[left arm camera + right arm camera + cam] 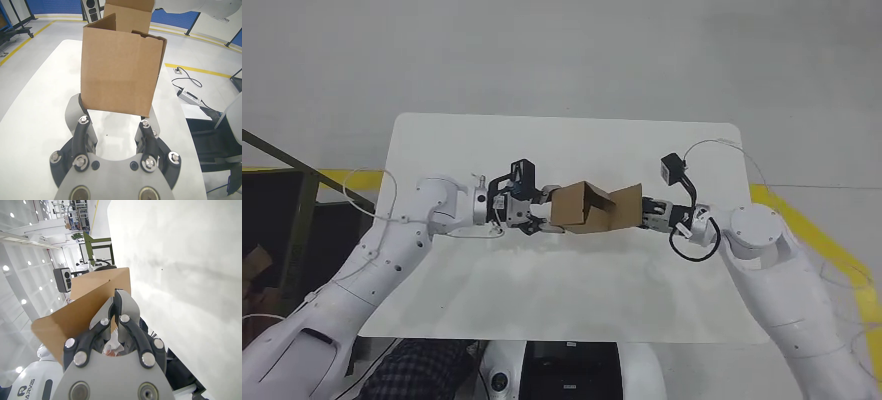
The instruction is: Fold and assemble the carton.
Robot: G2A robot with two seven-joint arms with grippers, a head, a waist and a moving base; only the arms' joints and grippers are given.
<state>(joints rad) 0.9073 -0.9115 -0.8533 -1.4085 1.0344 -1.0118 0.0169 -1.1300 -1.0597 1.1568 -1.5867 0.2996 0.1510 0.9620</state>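
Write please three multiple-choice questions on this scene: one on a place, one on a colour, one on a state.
1. Where is the carton? A on the floor; B between the left hand and the right hand; C under the table.
2. What colour is the carton? A brown; B blue; C black.
3. How is the right hand? A open; B shut on nothing; C shut on the carton.
Key: 1 B, one hand is at each end; 2 A, it is plain brown card; 3 C, it pinches a panel edge.
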